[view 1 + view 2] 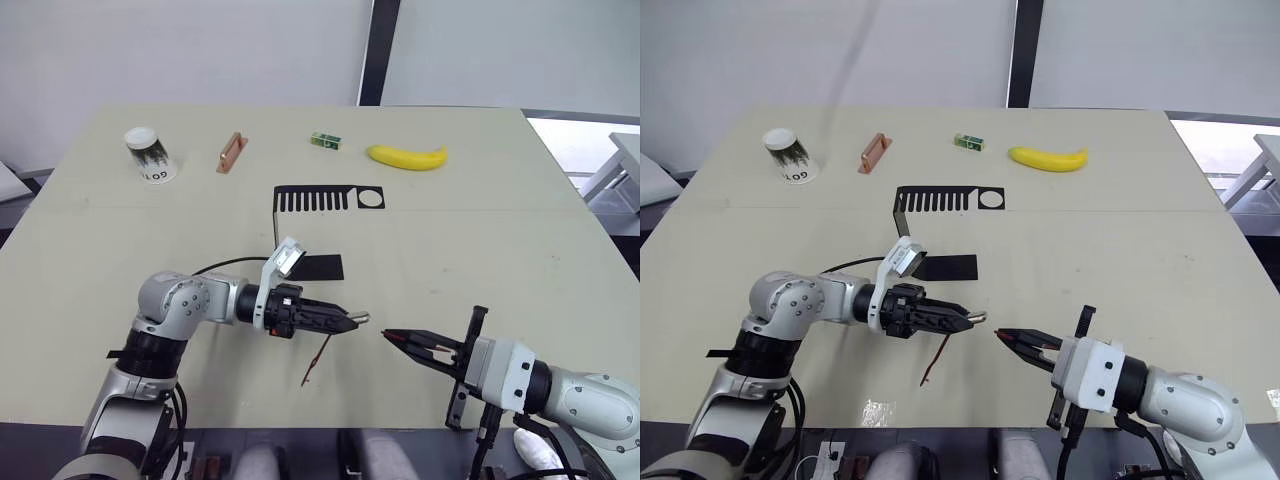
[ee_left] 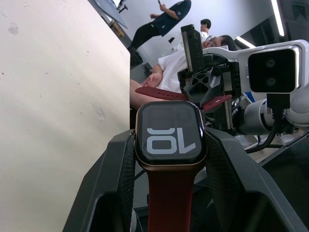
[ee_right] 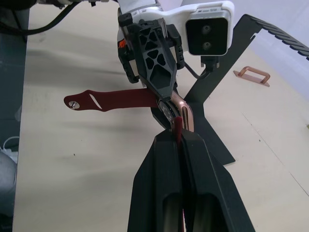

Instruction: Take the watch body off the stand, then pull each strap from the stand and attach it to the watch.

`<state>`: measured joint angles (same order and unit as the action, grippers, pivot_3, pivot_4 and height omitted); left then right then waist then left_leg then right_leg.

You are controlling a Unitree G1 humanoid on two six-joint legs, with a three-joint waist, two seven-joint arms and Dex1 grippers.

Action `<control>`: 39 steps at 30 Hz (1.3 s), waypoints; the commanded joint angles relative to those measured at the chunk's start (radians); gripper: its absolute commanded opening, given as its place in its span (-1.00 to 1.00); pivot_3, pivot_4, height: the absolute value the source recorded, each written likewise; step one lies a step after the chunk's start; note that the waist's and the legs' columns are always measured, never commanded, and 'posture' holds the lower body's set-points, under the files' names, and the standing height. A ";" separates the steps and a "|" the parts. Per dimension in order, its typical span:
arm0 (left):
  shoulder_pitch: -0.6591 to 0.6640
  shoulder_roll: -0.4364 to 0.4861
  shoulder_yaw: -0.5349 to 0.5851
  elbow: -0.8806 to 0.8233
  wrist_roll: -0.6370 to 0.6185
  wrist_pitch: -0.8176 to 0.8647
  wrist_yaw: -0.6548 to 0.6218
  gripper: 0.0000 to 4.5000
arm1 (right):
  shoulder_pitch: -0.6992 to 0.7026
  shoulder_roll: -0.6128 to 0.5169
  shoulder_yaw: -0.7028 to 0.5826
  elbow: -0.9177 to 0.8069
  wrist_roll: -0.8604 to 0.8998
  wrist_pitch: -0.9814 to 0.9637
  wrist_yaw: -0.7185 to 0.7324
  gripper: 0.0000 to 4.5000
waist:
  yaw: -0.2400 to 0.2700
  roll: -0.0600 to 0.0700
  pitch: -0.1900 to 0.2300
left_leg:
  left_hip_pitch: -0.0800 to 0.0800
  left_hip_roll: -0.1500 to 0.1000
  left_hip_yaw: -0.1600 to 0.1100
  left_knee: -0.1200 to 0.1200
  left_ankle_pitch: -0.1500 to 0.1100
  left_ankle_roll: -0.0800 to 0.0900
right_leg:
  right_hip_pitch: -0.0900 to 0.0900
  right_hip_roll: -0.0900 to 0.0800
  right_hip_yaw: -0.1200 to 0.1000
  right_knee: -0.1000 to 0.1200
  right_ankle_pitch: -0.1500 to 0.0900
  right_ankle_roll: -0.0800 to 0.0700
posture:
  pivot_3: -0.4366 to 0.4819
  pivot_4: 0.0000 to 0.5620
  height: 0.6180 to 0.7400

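My left gripper [image 1: 352, 321] is shut on the watch body [image 2: 170, 135], whose lit screen faces the left wrist camera. One dark red strap [image 1: 318, 362] is attached to it and sticks out in the air, clear of the table. My right gripper [image 1: 392, 338] is shut on the other strap [image 3: 177, 126], whose tip is still a small gap short of the watch body [image 3: 182, 112]. The black stand [image 1: 325, 198] rises behind the grippers at the table's middle, its slotted top bare and its flat base [image 1: 322, 267] just beyond my left wrist.
Along the far side of the table lie a paper cup [image 1: 150, 153], an orange-brown handle piece [image 1: 231, 153], a small green box [image 1: 326, 141] and a banana [image 1: 407, 157]. People sit in the background of the left wrist view [image 2: 166, 67].
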<state>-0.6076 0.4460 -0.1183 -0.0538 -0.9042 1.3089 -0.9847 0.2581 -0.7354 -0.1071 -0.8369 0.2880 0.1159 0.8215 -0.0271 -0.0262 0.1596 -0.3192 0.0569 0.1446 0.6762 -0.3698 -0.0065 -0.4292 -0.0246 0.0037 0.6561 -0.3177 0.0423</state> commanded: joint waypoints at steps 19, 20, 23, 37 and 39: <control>0.018 -0.013 0.007 -0.048 -0.013 -0.002 0.051 -0.29 | -0.090 0.009 0.056 0.050 -0.074 0.002 -0.015 -1.00 | 0.000 0.000 0.000 | 0.000 0.000 0.000 0.000 0.000 0.000 | 0.000 0.000 0.000 0.000 0.000 0.000 | -0.05 -0.47 0.97; 0.020 -0.014 0.007 -0.048 -0.013 -0.002 0.053 -0.29 | -0.090 0.009 0.053 0.054 -0.074 0.000 -0.013 -1.00 | 0.000 0.000 0.000 | 0.000 0.000 0.000 0.000 0.000 0.000 | 0.000 0.000 0.000 0.000 0.000 0.000 | -0.05 -0.47 0.97; 0.023 -0.018 0.012 -0.049 -0.016 0.000 0.064 -0.29 | -0.091 0.009 0.051 0.058 -0.075 -0.004 -0.014 -1.00 | 0.000 0.000 0.000 | 0.000 0.000 0.000 0.000 0.000 0.000 | 0.000 0.000 0.000 0.000 0.000 0.000 | -0.05 -0.47 0.97; 0.030 -0.018 0.009 -0.060 -0.018 0.001 0.084 -0.29 | -0.101 0.016 0.066 0.081 -0.087 -0.021 -0.010 -1.00 | 0.000 0.000 0.000 | 0.000 0.000 0.000 0.000 0.000 0.000 | 0.000 0.000 0.000 0.000 0.000 0.000 | -0.05 -0.47 0.97; 0.032 -0.018 0.012 -0.061 -0.017 0.002 0.090 -0.29 | -0.101 0.015 0.067 0.084 -0.087 -0.025 -0.009 -1.00 | 0.000 0.000 0.000 | 0.000 0.000 0.000 0.000 0.000 0.000 | 0.000 0.000 0.000 0.000 0.000 0.000 | -0.05 -0.47 0.97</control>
<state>-0.5766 0.4313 -0.1186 -0.0740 -0.9036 1.3102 -0.8957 0.1631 -0.7264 -0.0419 -0.7407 0.1986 0.1111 0.8198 -0.0269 -0.0264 0.1598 -0.3195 0.0569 0.1441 0.6765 -0.3698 -0.0066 -0.4294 -0.0249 0.0035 0.6560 -0.3178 0.0422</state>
